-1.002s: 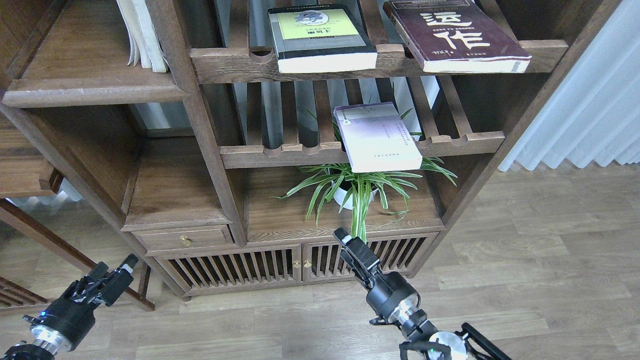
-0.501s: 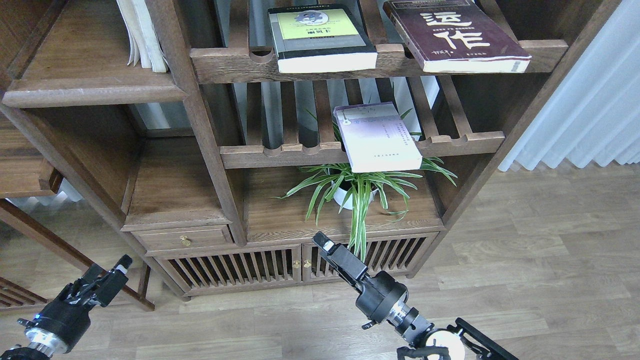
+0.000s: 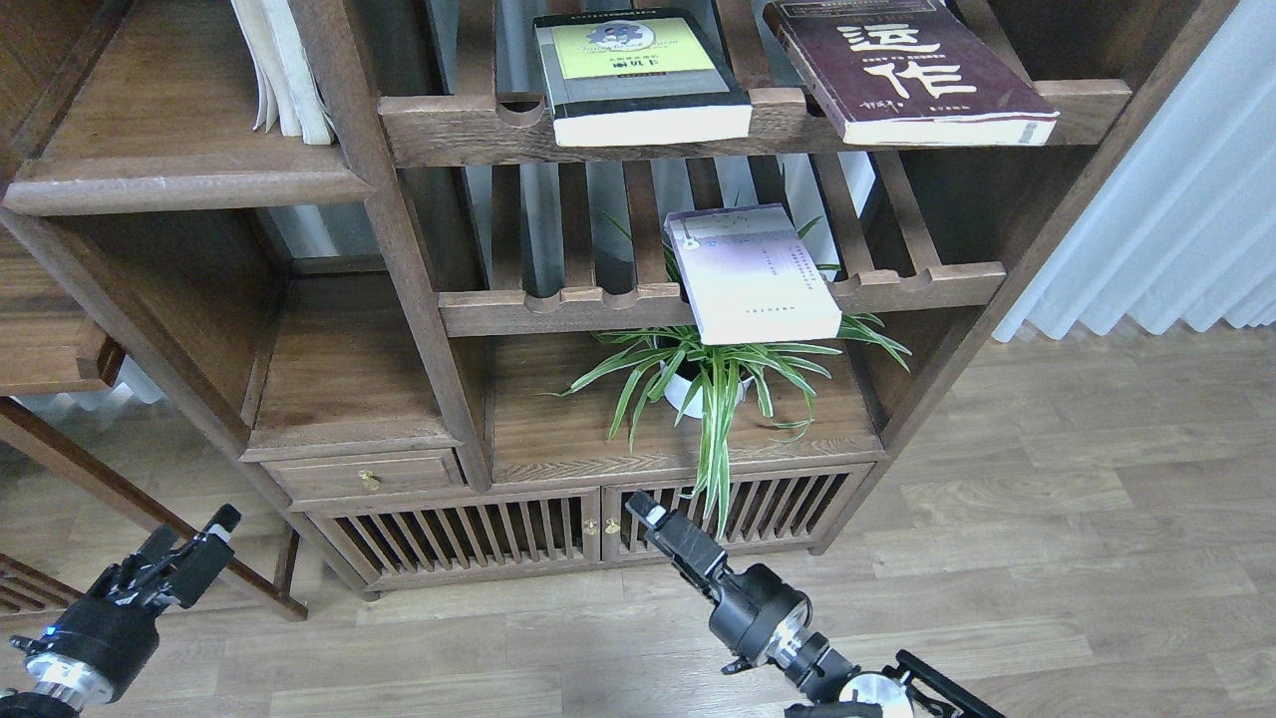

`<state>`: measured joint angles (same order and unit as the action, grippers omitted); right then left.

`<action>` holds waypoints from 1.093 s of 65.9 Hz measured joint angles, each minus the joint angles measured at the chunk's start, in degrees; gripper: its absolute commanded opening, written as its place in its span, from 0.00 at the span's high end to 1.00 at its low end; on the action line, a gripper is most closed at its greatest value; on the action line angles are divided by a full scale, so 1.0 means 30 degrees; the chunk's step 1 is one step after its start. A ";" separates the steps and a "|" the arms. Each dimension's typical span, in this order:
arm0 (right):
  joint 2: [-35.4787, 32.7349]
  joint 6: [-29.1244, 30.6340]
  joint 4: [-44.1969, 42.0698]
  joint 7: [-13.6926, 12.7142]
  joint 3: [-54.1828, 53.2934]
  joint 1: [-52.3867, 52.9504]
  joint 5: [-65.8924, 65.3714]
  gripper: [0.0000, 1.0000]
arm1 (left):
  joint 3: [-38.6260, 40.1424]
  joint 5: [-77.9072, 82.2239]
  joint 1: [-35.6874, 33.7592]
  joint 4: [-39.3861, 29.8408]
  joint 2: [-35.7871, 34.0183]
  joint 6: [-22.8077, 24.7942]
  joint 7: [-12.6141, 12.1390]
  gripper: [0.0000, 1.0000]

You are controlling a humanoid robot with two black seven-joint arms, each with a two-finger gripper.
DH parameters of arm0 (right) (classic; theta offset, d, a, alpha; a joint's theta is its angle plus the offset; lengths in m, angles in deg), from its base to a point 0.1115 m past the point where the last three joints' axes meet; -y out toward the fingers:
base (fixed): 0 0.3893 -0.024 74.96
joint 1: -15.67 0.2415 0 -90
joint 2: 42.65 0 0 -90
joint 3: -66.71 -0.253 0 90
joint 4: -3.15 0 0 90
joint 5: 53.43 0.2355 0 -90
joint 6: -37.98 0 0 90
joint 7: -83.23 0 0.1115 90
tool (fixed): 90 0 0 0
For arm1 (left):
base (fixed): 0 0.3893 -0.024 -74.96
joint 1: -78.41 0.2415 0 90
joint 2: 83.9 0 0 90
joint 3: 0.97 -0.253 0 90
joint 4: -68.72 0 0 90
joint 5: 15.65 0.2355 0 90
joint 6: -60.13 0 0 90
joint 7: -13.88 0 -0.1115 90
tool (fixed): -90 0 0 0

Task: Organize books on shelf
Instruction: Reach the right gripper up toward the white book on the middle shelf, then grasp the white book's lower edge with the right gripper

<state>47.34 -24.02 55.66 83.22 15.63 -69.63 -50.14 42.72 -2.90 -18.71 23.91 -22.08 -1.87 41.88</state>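
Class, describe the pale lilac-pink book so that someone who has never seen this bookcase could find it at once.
Start at the dark wooden bookcase and find the lower slatted shelf, just above the spider plant. The pale lilac-pink book lies flat there, alone, its front end overhanging the rail. The black book and maroon book lie one shelf higher.

The maroon book is chopped off by the top edge. Plant pot is mostly buried under leaves, and I can make out both grippers' fingers.
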 measured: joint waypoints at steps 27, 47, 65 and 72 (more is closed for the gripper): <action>0.0005 0.0005 0.0326 0.1533 -0.0457 0.2057 0.2822 0.01 | 0.0124 -0.0004 0.0028 0.0138 0.0012 0.0000 0.0000 0.00; 0.0000 -0.1091 0.0222 0.2306 -0.2134 0.3488 0.4171 0.01 | 0.0383 -0.0089 0.0260 0.0169 0.0037 0.0000 0.0000 0.00; 0.0001 -0.3539 0.0157 0.2620 -0.2758 0.3922 0.4456 0.02 | 0.0747 -0.0153 0.0351 0.0170 0.0063 0.0000 0.0000 0.00; 0.0001 -0.4831 0.0143 0.2941 -0.3039 0.4332 0.4486 0.03 | 0.0833 -0.0153 0.0374 0.0178 0.0030 0.0000 0.0000 0.00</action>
<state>47.35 -38.51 56.09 92.04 6.52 -56.64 -36.68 45.22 -3.36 -17.59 24.45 -21.99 -1.87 41.88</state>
